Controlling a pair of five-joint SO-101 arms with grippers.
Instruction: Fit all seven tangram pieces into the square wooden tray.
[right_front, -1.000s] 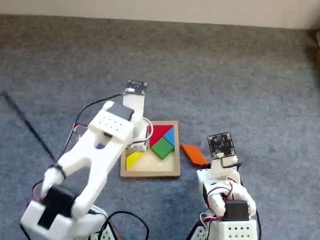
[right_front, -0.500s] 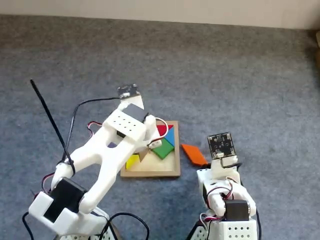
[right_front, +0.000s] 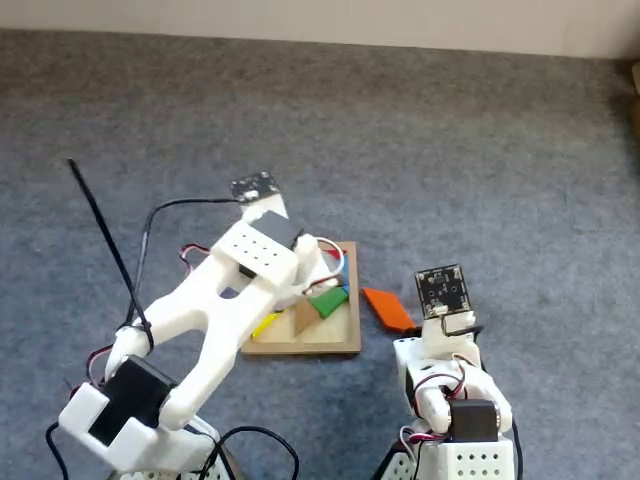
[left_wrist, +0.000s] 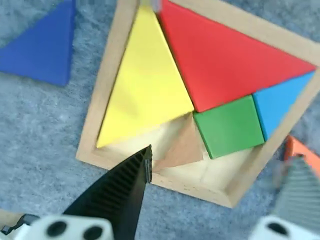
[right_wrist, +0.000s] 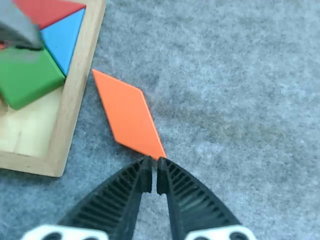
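Observation:
The square wooden tray (left_wrist: 95, 125) holds a yellow triangle (left_wrist: 145, 95), a red triangle (left_wrist: 225, 60), a green square (left_wrist: 230, 125), a light blue triangle (left_wrist: 280, 102) and a tan triangle (left_wrist: 182, 147). My left gripper (left_wrist: 223, 155) hovers open over the tray's near edge (right_front: 300, 347), holding nothing. A dark blue triangle (left_wrist: 45, 45) lies on the carpet beside the tray. An orange parallelogram (right_wrist: 129, 115) lies on the carpet just outside the tray (right_wrist: 70, 110). My right gripper (right_wrist: 152, 162) is shut and empty, its tips at the parallelogram's near corner.
Grey carpet covers the whole work area, with open room on the far side and to the right of the orange parallelogram (right_front: 388, 308). A black cable (right_front: 105, 240) sticks up to the left of the left arm (right_front: 235, 290).
The left arm has swung rightward over the tray, and the tan triangle now lies in the tray's bare part. The right arm has not moved.

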